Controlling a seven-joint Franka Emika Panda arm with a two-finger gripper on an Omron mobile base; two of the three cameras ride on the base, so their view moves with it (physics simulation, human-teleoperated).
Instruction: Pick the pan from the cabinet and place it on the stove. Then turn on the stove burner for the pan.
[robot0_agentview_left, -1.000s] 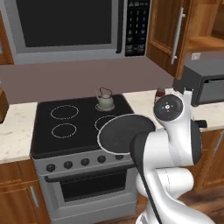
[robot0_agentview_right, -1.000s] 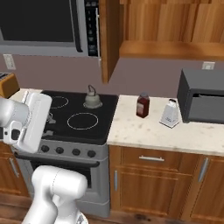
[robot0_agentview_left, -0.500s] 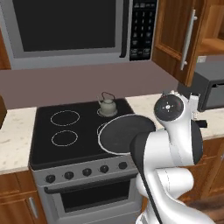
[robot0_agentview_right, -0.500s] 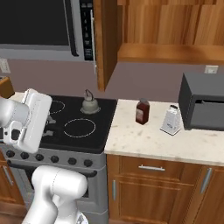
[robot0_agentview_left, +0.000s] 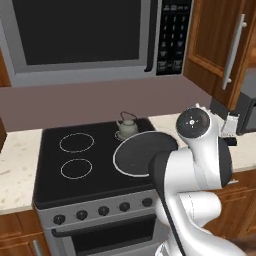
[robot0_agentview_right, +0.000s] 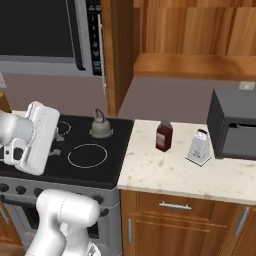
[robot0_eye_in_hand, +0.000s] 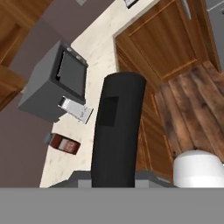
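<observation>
While the pan (robot0_agentview_left: 142, 152) hangs over the stove (robot0_agentview_left: 90, 165), the claw grips its handle (robot0_eye_in_hand: 117, 131).

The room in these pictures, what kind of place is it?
Most likely a home kitchen, computer-rendered: a black glass cooktop with white burner rings, a steel microwave mounted above it, and brown wooden cabinets over a speckled cream counter.
</observation>
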